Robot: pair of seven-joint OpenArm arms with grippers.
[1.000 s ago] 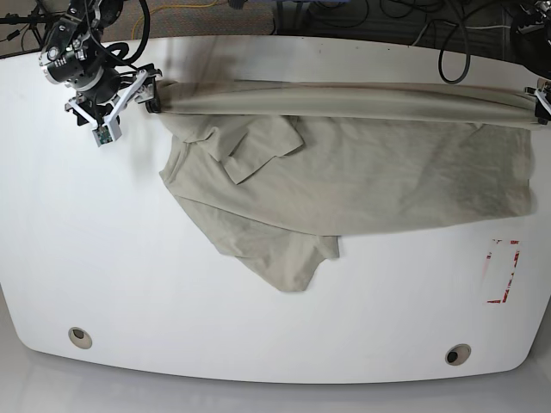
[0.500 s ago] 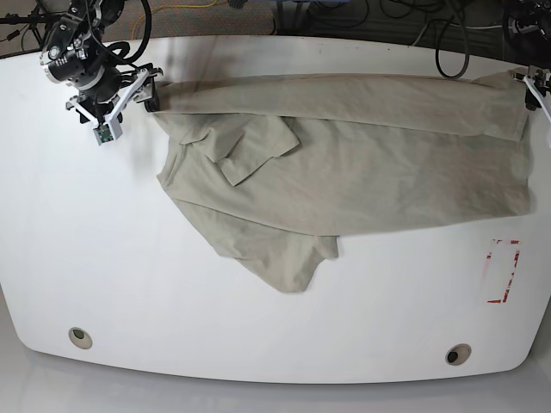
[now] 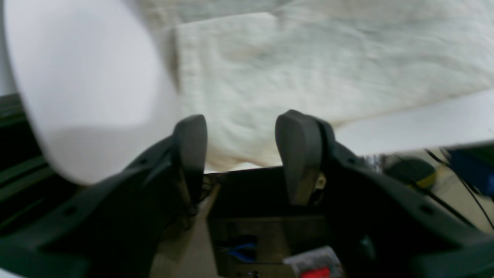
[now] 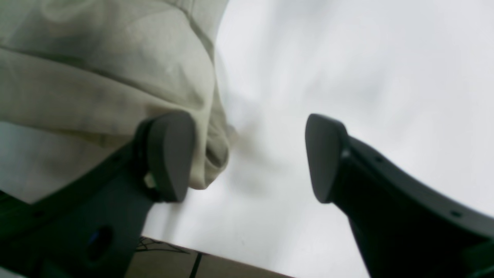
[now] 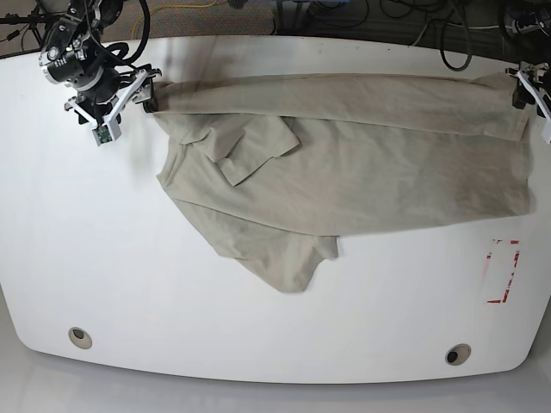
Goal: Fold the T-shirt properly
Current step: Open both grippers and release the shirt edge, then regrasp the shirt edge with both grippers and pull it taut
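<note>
Beside T-shirt [image 5: 362, 163], red-edged marker [image 5: 502, 271].

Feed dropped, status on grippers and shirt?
Left gripper open, empty. Right gripper open, cloth beside one finger. T-shirt spread on the table, upper left bunched. Nothing in the way.

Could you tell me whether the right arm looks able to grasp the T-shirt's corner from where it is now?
Probably yes: the right gripper is open, the T-shirt corner lies against one of its fingers, and only bare table lies around it.
</note>
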